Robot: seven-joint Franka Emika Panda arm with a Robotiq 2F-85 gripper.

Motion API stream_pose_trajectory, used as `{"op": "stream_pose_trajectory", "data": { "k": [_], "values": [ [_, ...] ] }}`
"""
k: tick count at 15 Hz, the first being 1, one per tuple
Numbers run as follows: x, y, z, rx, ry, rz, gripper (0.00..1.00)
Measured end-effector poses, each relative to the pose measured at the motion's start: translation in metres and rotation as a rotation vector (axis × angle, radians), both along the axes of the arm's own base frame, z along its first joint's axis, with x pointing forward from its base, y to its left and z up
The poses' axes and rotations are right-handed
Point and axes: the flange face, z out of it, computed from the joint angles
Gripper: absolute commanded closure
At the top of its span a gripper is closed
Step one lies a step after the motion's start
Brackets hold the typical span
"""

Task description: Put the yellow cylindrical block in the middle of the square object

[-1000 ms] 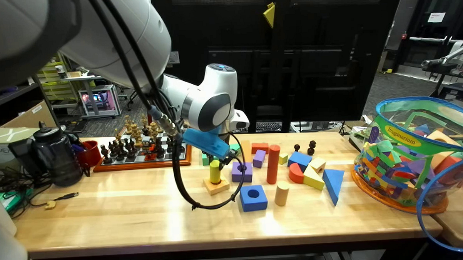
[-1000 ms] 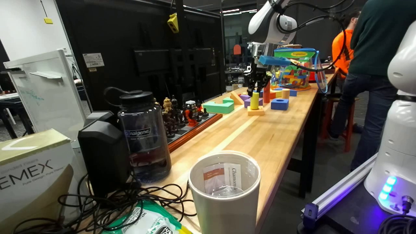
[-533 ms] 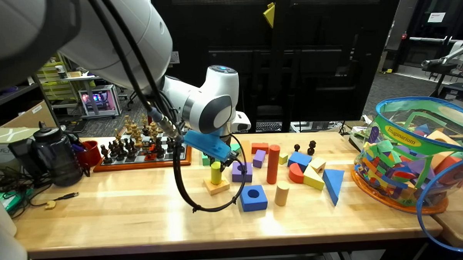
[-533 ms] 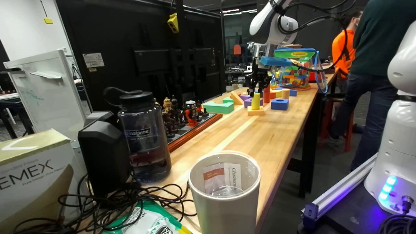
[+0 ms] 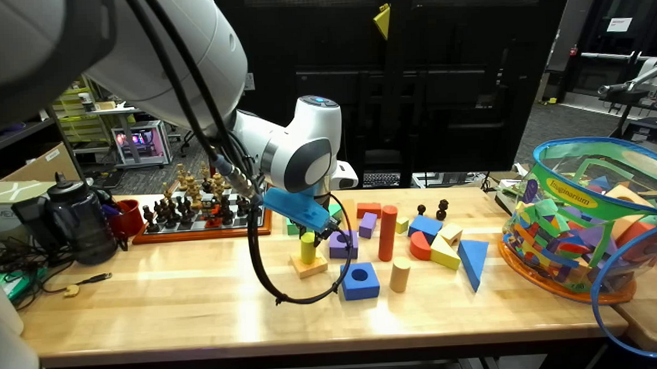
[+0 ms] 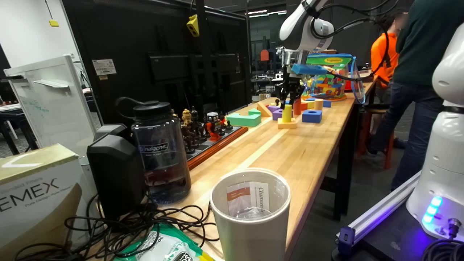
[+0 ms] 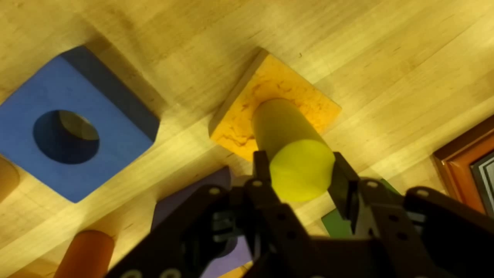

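The yellow cylindrical block (image 7: 303,173) is upright, a little tilted, between the fingers of my gripper (image 7: 299,162), which is shut on its upper end. It also shows in both exterior views (image 5: 308,251) (image 6: 286,114). The square object (image 7: 283,77) is a flat light-orange block on the table, also in both exterior views (image 5: 311,271) (image 6: 287,125). The cylinder's lower end meets the square's top near its middle. The cylinder covers that middle, so I cannot tell whether there is a hole or whether the end is inside it.
A blue block with a hole (image 7: 73,154) and a purple block with a hole (image 5: 339,248) lie close by. A tall red cylinder (image 5: 387,234) and a tan cylinder (image 5: 400,275) stand beyond. A chessboard (image 5: 199,236) is on the far side. Green blocks (image 6: 243,120) lie near it.
My gripper and the yellow cylinder have come down and moved slightly to the side. The square object has shifted slightly the same way in the last half second.
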Motion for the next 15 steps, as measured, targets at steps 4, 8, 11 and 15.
{"op": "stream_pose_trajectory", "data": {
  "k": [4, 8, 11, 15],
  "values": [
    [0.0, 0.0, -0.0004, 0.0, 0.001, 0.0, 0.84],
    [0.0011, 0.0003, -0.0032, 0.0, 0.008, 0.0, 0.84],
    [0.0036, 0.0002, -0.0072, 0.001, 0.016, -0.005, 0.84],
    [0.0064, 0.0001, -0.009, 0.002, 0.022, -0.012, 0.84]
  ]
}}
